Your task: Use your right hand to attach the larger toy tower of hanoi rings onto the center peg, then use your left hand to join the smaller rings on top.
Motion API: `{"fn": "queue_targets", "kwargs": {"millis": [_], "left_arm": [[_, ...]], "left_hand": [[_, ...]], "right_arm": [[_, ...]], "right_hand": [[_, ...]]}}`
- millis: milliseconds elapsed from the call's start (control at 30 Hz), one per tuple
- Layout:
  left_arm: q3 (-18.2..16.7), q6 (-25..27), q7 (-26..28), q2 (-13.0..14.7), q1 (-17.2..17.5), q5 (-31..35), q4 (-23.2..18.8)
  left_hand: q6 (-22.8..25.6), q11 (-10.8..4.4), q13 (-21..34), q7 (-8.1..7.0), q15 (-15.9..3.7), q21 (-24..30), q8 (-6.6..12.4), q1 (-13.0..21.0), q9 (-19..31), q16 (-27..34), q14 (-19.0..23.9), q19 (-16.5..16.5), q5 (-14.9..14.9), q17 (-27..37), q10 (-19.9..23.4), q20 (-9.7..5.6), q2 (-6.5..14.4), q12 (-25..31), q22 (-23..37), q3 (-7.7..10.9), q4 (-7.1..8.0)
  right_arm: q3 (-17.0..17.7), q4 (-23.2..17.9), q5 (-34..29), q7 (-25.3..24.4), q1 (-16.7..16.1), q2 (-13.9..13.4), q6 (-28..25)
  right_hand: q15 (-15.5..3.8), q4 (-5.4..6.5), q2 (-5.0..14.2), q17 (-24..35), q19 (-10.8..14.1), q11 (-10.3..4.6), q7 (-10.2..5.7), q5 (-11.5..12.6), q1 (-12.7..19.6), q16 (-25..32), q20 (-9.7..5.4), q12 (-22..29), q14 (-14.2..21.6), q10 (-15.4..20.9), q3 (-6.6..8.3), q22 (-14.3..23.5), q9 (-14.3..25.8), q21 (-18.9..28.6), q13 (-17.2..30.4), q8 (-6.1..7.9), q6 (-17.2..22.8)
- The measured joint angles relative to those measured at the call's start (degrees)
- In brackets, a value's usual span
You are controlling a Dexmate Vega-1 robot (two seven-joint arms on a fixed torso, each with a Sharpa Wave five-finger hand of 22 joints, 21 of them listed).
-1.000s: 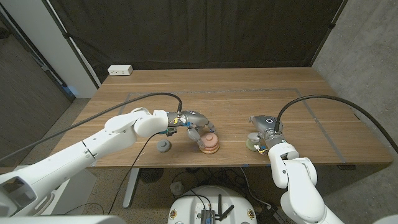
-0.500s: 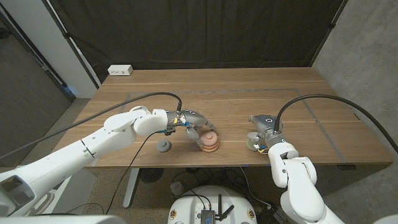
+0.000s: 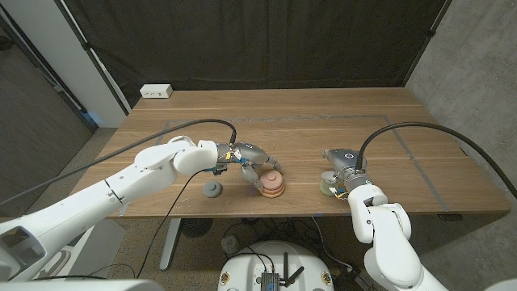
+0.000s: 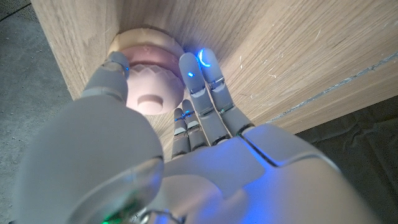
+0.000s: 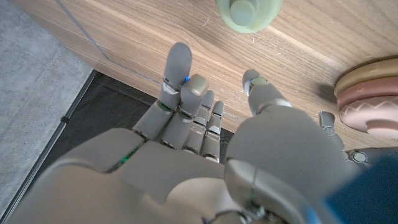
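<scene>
A pink ring sits on a wider tan ring near the table's front edge. My left hand reaches over this stack. In the left wrist view its thumb is on one side of the pink ring and its fingers on the other, but it does not grip the ring. A small green ring lies just left of my right hand. In the right wrist view my right hand has its fingers spread and holds nothing, short of the green ring.
A small grey piece lies left of the stack, under my left forearm. A white power strip sits at the table's far left corner. Black cables run over the table to both wrists. The stack also shows in the right wrist view.
My left hand has opened a little around the pink ring, which still sits on the tan ring. The right hand has not moved.
</scene>
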Motion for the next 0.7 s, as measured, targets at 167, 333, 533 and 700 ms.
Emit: {"fn": "queue_targets", "kwargs": {"millis": [167, 333, 533, 700], "left_arm": [[-0.32, 0.28, -0.42, 0.37, 0.13, -0.43, -0.24], [-1.01, 0.76, -0.44, 0.98, 0.85, -0.89, -0.77], [-2.26, 0.76, -0.44, 1.99, 2.28, -0.89, -1.69], [-3.79, 2.88, 1.85, 3.21, 4.00, -2.48, -2.69]], "left_hand": [[0.00, 0.00, -0.05, 0.00, 0.09, 0.00, 0.00, -0.30, 0.00, 0.00, -0.09, 0.00, -0.34, 0.00, 0.00, 0.00, 0.17, 0.09, 0.00, -0.24, -0.24], [0.75, 0.02, -0.31, 0.31, 0.09, 0.24, 0.42, -0.77, -0.27, 0.00, -0.09, 1.09, -0.44, 0.14, 0.39, 0.03, 0.16, 0.92, 0.17, -0.23, -0.24], [1.59, -0.17, -0.58, 0.08, 0.09, 0.51, 0.88, -0.77, -0.27, 0.27, -0.09, 1.18, -0.44, 0.17, 1.10, 0.12, 0.16, 1.14, 0.16, -0.23, -0.24], [2.11, -0.19, -0.58, 0.17, -0.13, 0.52, 0.89, -0.77, -0.42, 0.27, 0.14, 1.31, -0.44, 0.17, 1.69, -0.01, 0.16, 1.37, 0.16, -0.23, -0.24]], "right_arm": [[-0.02, 0.00, 0.00, 0.00, 0.08, 0.00, 0.00], [-0.02, 0.00, 0.00, 0.00, 0.12, 0.00, 0.00], [-0.02, 0.00, 0.00, 0.14, 0.12, 0.00, 0.03], [-0.05, 0.28, 0.35, 0.21, 0.74, -0.02, 0.16]], "right_hand": [[0.00, 0.00, 0.00, 0.00, 0.00, 0.00, 0.00, 0.00, 0.00, 0.00, 0.00, 0.00, 0.00, 0.00, 0.00, 0.03, 0.00, 0.00, -0.08, 0.00, 0.00], [0.00, 0.00, 0.00, 0.26, 0.00, 0.00, 0.00, 0.00, 0.00, 0.00, 0.00, 0.00, 0.00, 0.00, 0.00, -0.01, 0.00, 0.00, -0.08, 0.00, 0.00], [0.13, 0.00, 0.00, 0.12, 0.00, 0.00, 0.00, 0.00, 0.00, 0.00, 0.00, -0.27, 0.13, 0.00, 0.00, -0.01, 0.00, 0.00, -0.08, -0.27, 0.00], [0.12, 0.00, 0.00, 0.00, 0.00, 0.22, 0.00, 0.00, 0.00, 0.00, 0.00, -0.27, 0.13, -0.22, 0.00, -0.01, 0.00, 0.00, -0.08, -0.27, 0.00]]}}
